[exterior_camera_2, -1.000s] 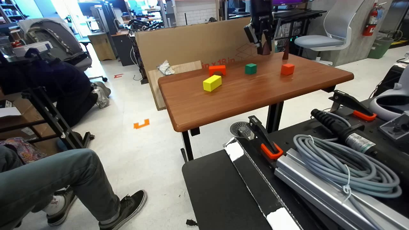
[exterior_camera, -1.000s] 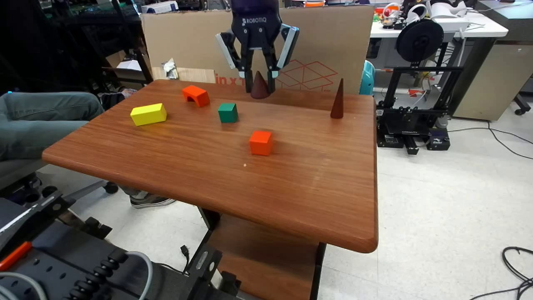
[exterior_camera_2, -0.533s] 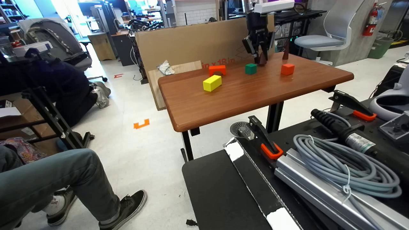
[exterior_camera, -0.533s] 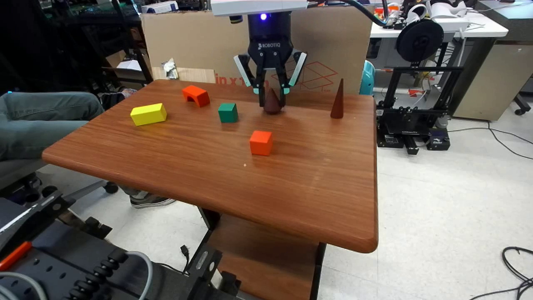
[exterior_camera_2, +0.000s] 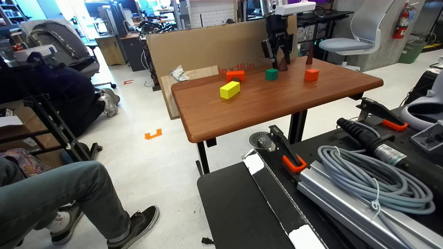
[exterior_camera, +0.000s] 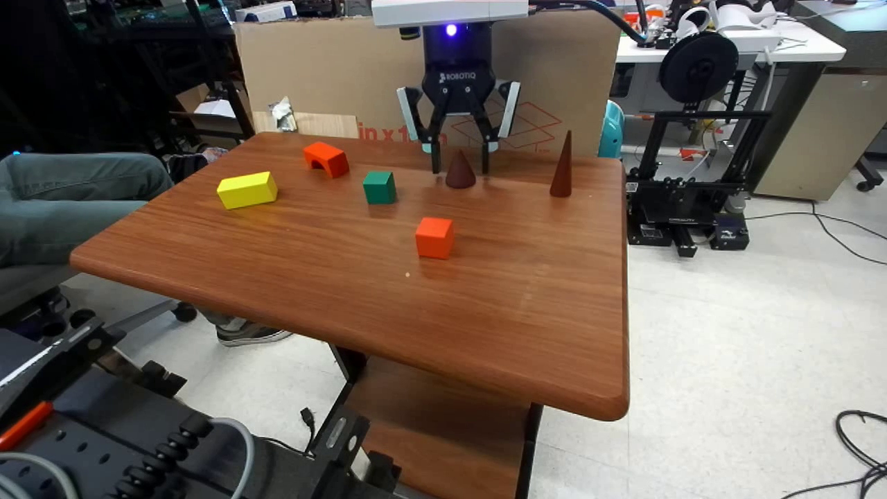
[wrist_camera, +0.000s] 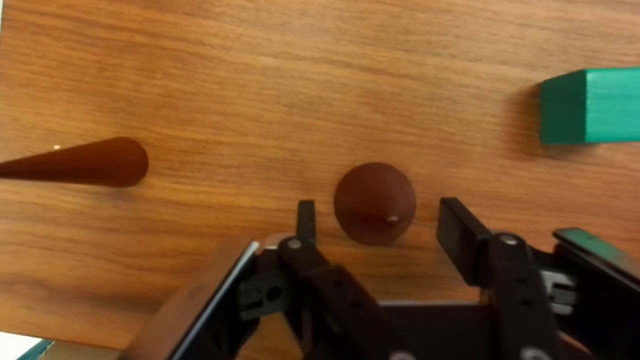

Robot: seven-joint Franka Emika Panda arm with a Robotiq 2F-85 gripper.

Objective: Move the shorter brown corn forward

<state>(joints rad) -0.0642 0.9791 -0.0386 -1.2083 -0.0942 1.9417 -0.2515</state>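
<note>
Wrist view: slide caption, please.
Open Robotiq gripper astride the squat brown cone, gap either side; taller brown cone at left, green block at right.

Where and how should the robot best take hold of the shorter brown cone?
Probably low, near the wide base of the shorter brown cone, coming down from above and closing the jaws from opposite sides. It stands upright and tapers to a point, so a higher grip could slip off. The open jaws flank it.

A black two-fingered gripper partly masks, from where we stand, the red line drawing on tan cardboard; the wrist view's edges crop a green rectangular block and the tip of a slim reddish-brown cone.
</note>
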